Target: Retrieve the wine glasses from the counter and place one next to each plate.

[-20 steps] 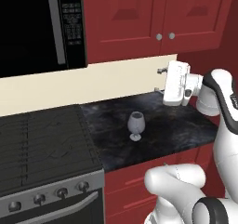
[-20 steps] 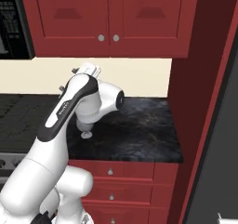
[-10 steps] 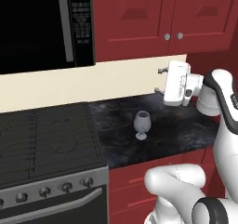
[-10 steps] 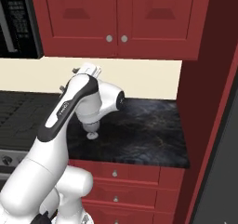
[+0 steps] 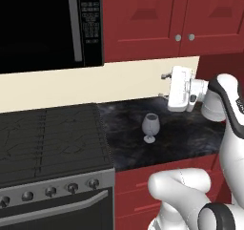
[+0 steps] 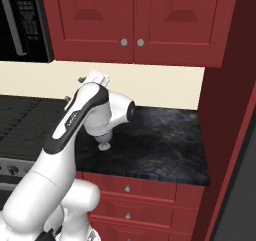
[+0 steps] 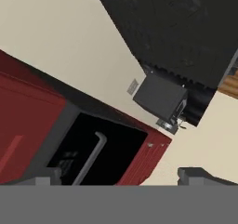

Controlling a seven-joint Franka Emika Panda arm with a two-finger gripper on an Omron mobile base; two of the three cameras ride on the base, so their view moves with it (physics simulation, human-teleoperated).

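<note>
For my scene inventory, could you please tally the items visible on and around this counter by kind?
Wine glass: 1
Microwave: 1
Stove: 1
Cabinet door knobs: 2
Total: 5

Base views flank arm, share counter (image 5: 190, 129); hand view rolled.

We read nothing: the microwave (image 5: 47, 26) keypad (image 5: 91, 19) bears marks, but they blur too small for us.
</note>
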